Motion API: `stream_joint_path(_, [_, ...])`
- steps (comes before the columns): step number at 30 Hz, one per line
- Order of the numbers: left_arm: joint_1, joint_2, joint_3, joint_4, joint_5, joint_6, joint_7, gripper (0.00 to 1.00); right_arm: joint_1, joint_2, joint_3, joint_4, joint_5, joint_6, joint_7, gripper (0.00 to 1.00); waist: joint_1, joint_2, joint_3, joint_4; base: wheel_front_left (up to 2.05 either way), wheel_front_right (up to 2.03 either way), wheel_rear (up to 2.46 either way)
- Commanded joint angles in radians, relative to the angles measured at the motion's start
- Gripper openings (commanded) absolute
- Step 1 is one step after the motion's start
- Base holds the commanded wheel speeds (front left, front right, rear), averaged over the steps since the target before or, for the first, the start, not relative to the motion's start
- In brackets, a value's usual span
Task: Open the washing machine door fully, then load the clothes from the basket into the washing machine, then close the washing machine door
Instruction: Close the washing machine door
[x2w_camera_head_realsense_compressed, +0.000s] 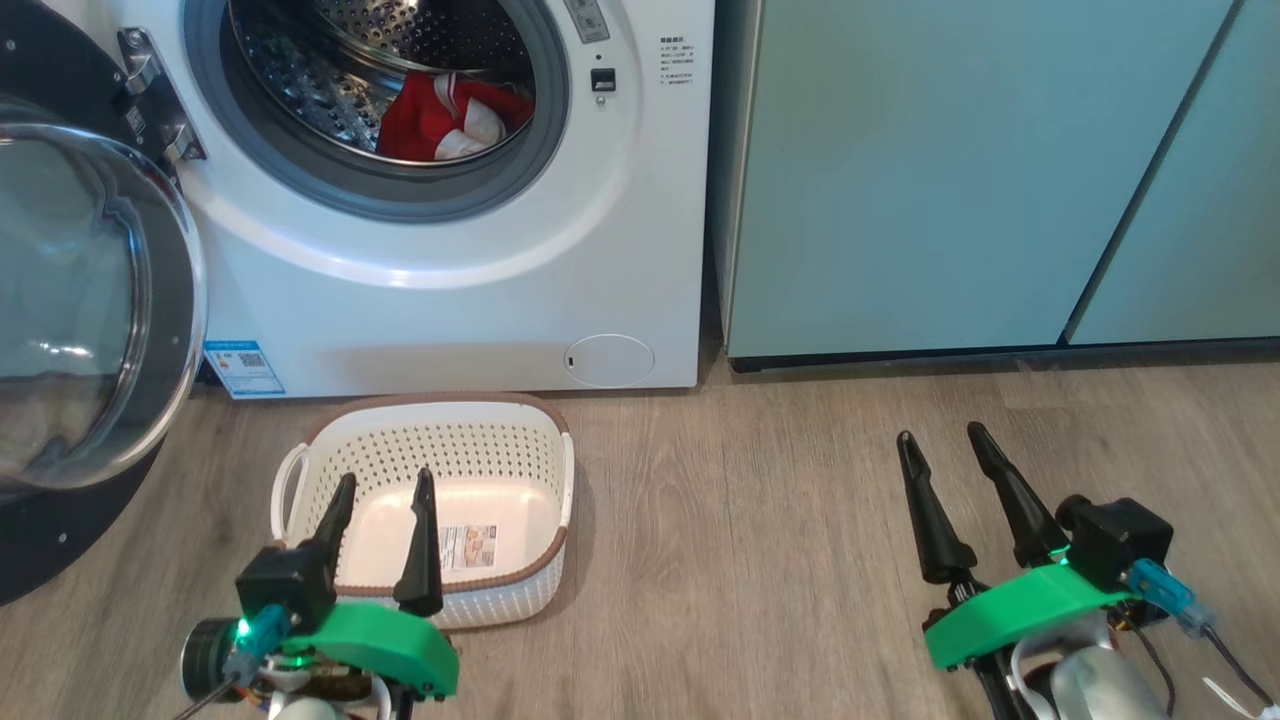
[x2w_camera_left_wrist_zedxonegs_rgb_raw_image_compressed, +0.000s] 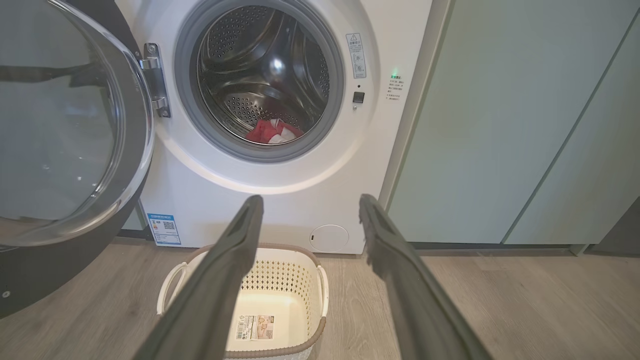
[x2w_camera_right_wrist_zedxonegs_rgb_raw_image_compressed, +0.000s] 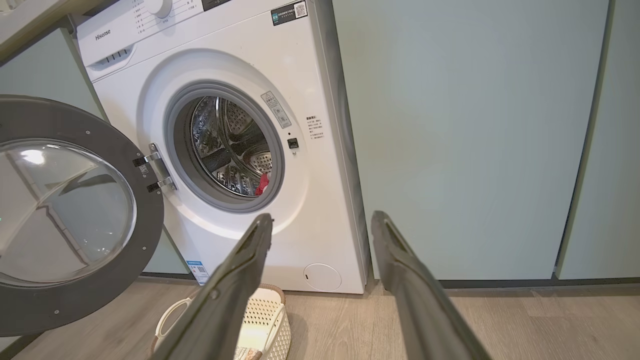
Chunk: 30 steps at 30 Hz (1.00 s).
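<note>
The white washing machine (x2w_camera_head_realsense_compressed: 450, 290) stands ahead with its round door (x2w_camera_head_realsense_compressed: 90, 320) swung wide open to the left. Red clothes (x2w_camera_head_realsense_compressed: 450, 118) with a bit of white lie inside the steel drum, also seen as the clothes (x2w_camera_left_wrist_zedxonegs_rgb_raw_image_compressed: 272, 131) in the left wrist view. On the floor in front sits the cream basket (x2w_camera_head_realsense_compressed: 500, 440), holding nothing but its sticker. My left gripper (x2w_camera_head_realsense_compressed: 385, 485) hovers open over the basket's near side. Off to the right above bare floor, my right gripper (x2w_camera_head_realsense_compressed: 940, 438) is open and holds nothing.
Pale teal cabinets (x2w_camera_head_realsense_compressed: 980, 170) stand right of the washer. Wood floor (x2w_camera_head_realsense_compressed: 750, 520) stretches between basket and right gripper. The open door (x2w_camera_right_wrist_zedxonegs_rgb_raw_image_compressed: 70, 215) juts out on the left, close to the basket (x2w_camera_left_wrist_zedxonegs_rgb_raw_image_compressed: 280, 295).
</note>
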Motion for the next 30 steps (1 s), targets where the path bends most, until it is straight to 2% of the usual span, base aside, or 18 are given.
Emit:
stream_joint_path(1, [-0.03,0.004,0.028,-0.036,0.012,-0.001,-0.01,1.0,-0.034,-0.001,0.028,-0.031,0.002,0.0,-0.007,1.0,0.0,0.0,-0.001,0.0,0.0,0.0,0.0])
stream_joint_path(21, [-0.03,0.004,0.022,-0.036,0.0,0.002,-0.01,1.0,-0.033,-0.001,0.019,-0.032,-0.005,0.0,-0.007,1.0,0.0,0.0,0.0,0.005,0.0,0.0,0.0])
stream_joint_path(30, [-0.04,0.004,0.013,-0.035,0.002,0.002,-0.01,1.0,-0.025,-0.001,0.015,-0.04,-0.004,0.0,-0.007,1.0,0.0,0.0,0.039,0.049,0.0,0.0,0.0])
